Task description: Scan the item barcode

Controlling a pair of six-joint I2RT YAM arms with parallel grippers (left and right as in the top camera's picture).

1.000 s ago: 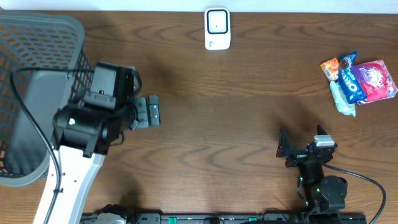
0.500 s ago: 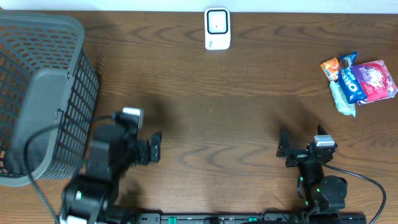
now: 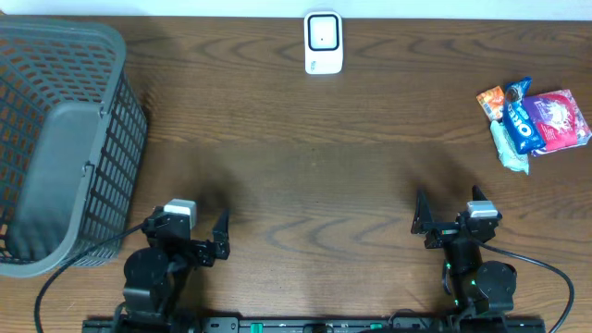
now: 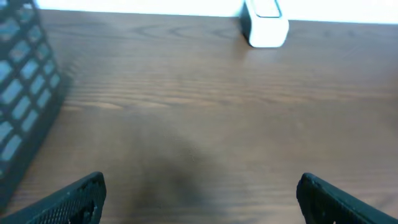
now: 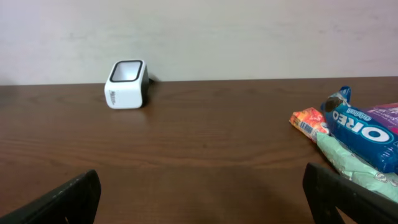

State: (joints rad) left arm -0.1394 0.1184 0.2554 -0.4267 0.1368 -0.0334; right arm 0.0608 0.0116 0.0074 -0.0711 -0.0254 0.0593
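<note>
The left gripper (image 3: 220,239) and right gripper (image 3: 424,220) sit wide open and empty at the desk's (image 3: 351,157) near edge. The Oreo pack (image 3: 521,120) lies by the right edge, handy for the right one to carry to the barcode scanner (image 3: 324,42) at the far edge.

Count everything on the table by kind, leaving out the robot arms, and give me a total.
Basket: 1
Scanner: 1
Snack packets: 4 (orange packet, blue cookie pack, pink bag, pale green packet)
Total: 6
</note>
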